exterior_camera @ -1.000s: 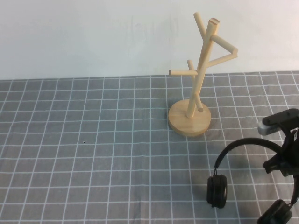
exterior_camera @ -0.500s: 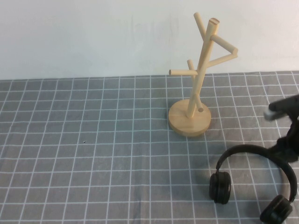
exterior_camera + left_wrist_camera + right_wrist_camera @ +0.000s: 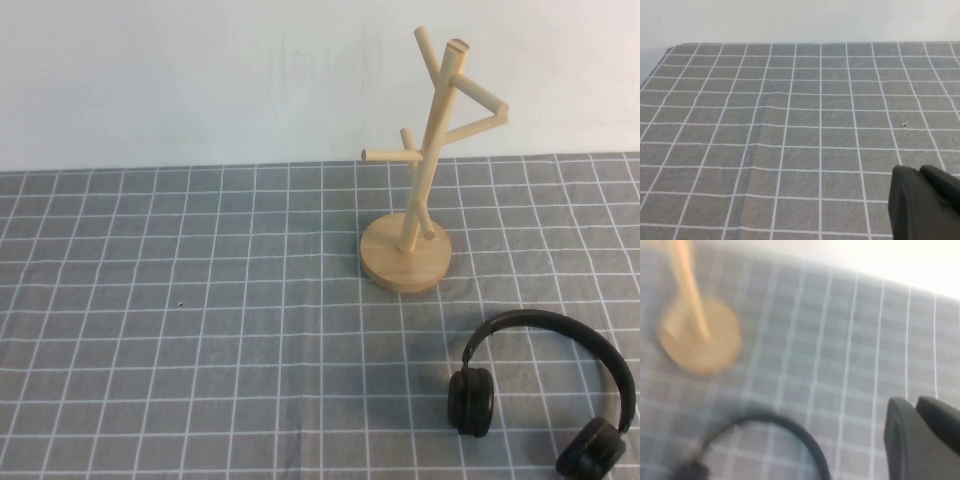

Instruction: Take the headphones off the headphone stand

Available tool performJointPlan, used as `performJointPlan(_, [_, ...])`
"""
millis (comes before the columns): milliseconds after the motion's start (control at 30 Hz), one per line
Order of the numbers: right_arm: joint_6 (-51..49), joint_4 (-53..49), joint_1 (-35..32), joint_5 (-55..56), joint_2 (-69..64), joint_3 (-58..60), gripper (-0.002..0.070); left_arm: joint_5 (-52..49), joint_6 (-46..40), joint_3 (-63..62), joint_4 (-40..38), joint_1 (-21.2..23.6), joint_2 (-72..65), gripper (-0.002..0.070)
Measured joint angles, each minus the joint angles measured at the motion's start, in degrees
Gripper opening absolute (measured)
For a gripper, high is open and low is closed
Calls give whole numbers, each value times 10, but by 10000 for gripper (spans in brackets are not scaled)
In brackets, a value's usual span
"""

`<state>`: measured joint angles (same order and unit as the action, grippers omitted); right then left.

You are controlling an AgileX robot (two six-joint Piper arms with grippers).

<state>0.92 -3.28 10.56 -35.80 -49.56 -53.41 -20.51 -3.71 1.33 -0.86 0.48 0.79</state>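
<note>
Grey checked tablecloth (image 3: 200, 330) spread flat across the table, meeting a plain white wall (image 3: 200, 80) behind.

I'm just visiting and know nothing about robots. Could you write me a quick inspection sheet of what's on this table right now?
Surface: grey checked cloth, slightly creased.
Job's things: headphones lie flat on the cloth, off the headphone stand; stand upright, branches bare.
Clutter: nothing seen.
Grippers: left gripper over bare cloth; right gripper above the cloth near the headphones; both absent from the high view.
Cables: nothing seen.
Surroundings: plain white wall.
</note>
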Motion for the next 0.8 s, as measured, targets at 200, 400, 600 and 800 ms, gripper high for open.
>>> performJointPlan(200, [1, 36, 0, -24, 119, 0, -6, 0, 0, 0, 0, 0, 0, -4])
performJointPlan(400, [1, 53, 0, -58, 171, 0, -6, 0, 0, 0, 0, 0, 0, -4])
performJointPlan(600, [1, 55, 0, -61, 184, 0, -6, 0, 0, 0, 0, 0, 0, -4])
performJointPlan(800, [1, 55, 0, -62, 182, 0, -6, 0, 0, 0, 0, 0, 0, -4])
